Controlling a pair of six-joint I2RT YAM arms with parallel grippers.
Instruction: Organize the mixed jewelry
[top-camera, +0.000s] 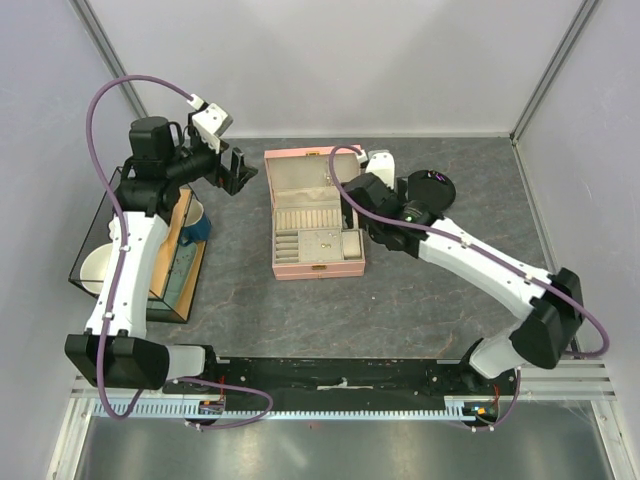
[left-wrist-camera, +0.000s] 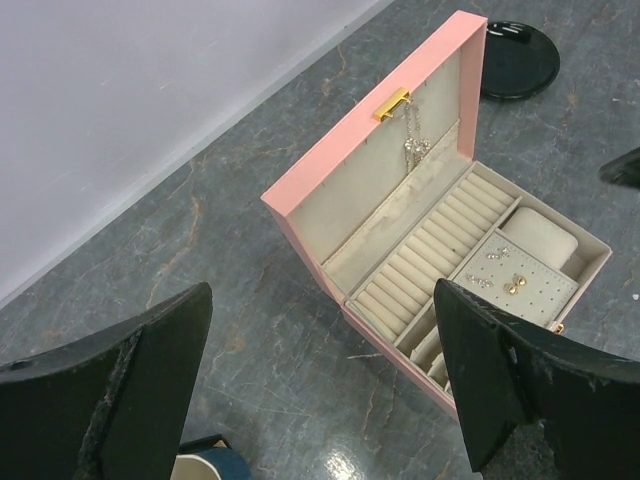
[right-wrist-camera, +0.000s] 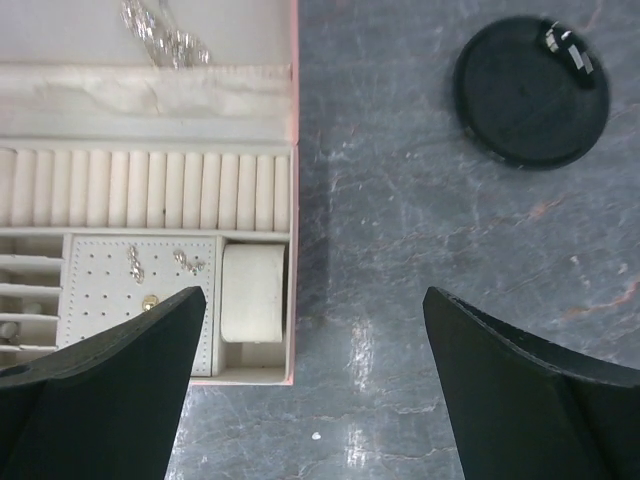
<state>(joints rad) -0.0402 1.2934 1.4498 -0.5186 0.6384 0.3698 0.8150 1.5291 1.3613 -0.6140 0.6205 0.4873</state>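
Observation:
The pink jewelry box (top-camera: 283, 268) lies open at mid-table. A fine silvery chain (left-wrist-camera: 414, 148) hangs in its lid and also shows in the right wrist view (right-wrist-camera: 163, 40). Small earrings (left-wrist-camera: 503, 279) sit on the perforated panel, also seen from the right wrist (right-wrist-camera: 158, 268). A tiny silvery piece (right-wrist-camera: 563, 45) lies on the round black disc (right-wrist-camera: 530, 90). My left gripper (left-wrist-camera: 325, 390) is open and empty, above the table left of the box (top-camera: 237, 172). My right gripper (right-wrist-camera: 315, 390) is open and empty, above the table by the box's right edge (top-camera: 362, 200).
A beige cushion pad (right-wrist-camera: 252, 292) fills the box's right compartment. A tiny white speck (right-wrist-camera: 316, 436) lies on the table near the box's corner. A black wire rack (top-camera: 90, 255) at the left holds a white bowl, a blue mug (top-camera: 198, 222) and a wooden board.

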